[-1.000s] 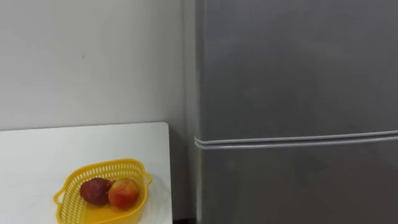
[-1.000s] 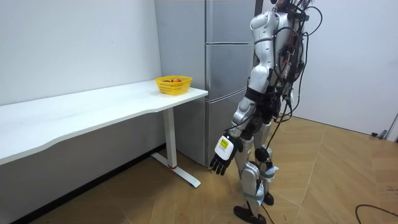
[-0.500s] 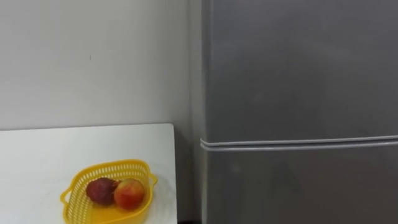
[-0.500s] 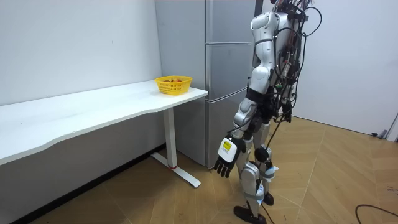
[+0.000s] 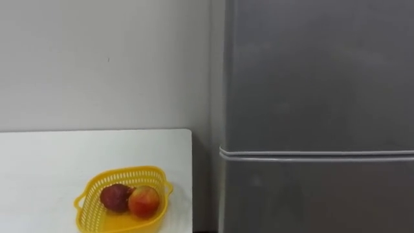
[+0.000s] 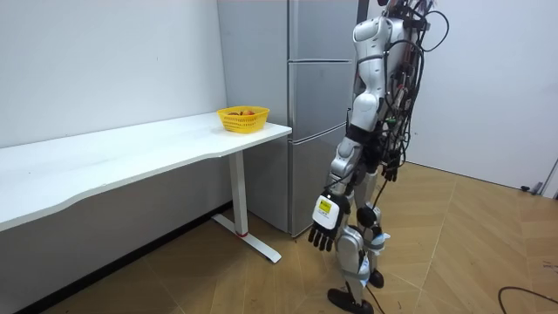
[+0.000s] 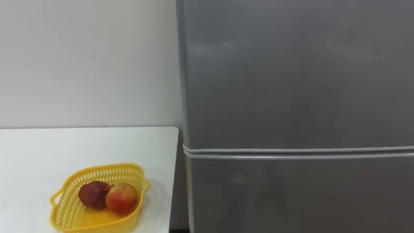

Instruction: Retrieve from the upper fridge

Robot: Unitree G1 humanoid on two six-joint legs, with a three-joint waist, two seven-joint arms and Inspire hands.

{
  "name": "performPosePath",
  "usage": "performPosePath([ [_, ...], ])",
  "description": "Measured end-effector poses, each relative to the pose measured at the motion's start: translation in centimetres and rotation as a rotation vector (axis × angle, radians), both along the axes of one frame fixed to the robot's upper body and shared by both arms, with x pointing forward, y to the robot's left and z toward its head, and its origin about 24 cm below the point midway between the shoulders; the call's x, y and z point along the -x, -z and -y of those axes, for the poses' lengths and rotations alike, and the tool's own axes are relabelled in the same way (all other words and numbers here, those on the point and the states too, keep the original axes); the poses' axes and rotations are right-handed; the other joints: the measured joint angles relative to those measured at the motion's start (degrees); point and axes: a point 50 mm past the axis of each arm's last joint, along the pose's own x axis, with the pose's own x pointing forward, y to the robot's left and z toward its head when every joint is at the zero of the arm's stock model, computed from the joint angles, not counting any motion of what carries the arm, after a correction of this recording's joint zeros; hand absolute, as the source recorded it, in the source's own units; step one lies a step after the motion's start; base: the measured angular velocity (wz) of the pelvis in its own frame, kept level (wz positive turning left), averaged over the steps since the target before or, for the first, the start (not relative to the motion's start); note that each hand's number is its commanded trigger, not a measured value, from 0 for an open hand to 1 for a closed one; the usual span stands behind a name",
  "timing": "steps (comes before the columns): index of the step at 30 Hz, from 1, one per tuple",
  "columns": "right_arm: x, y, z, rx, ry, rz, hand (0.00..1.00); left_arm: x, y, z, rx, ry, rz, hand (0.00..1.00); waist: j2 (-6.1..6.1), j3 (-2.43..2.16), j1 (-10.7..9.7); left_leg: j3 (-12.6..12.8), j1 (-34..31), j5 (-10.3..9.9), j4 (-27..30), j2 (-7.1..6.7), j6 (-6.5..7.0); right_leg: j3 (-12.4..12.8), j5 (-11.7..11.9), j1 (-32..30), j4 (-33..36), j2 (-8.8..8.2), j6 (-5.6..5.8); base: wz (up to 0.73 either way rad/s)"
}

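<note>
We face a grey fridge [image 5: 317, 116] that takes up the eye view from 12 round to 5 o'clock. Its skin is smooth, dull metal with a faint mottled sheen. The upper door [image 5: 317, 71] is shut flat. A pale, rounded seam [image 5: 317, 154] runs level across at 3 o'clock and parts it from the lower door [image 5: 317, 194], which is shut too. Whatever the upper compartment holds is hidden behind its door.

At 7 o'clock a yellow plastic basket [image 5: 126, 170] sits on a white table [image 5: 52, 162] with a matt, even top. The basket has lattice walls, a rounded shape and small lugs at its rim. Inside, a dark red fruit [image 5: 116, 197] with a rough-looking skin lies touching a smoother red-orange fruit [image 5: 144, 201]. A plain pale wall [image 5: 97, 65] rises behind, from 9 to 12 o'clock.

The table's right edge runs straight down toward 6 o'clock, with the basket near that edge. A narrow dark gap separates the edge from the fridge's side.

In the room view we stand upright on a wooden floor [image 6: 462, 253], just before the fridge's front, with bare floor stretching toward 4 o'clock. Our left arm hangs straight down, and the left hand [image 6: 326, 228] is at knee height at 6 o'clock, fingers loose and pointing down, holding nothing. The right hand [image 6: 390, 167] shows as a dark shape beyond the hip, well below the upper door, and we cannot tell its state.
</note>
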Motion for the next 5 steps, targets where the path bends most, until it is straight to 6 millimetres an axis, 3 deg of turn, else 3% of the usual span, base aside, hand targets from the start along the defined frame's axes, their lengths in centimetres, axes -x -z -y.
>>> performPosePath([
  [5,-0.33,0.15,-0.40,-0.038,-0.101,-0.024,0.00,-0.18,0.15,0.19,0.010,0.002,-0.008,0.00,0.09,0.03,1.2,-0.6,0.1,0.0,0.0,-0.06,0.00,-0.1,-0.1,0.2,0.1,-0.04,0.06,0.01],
])
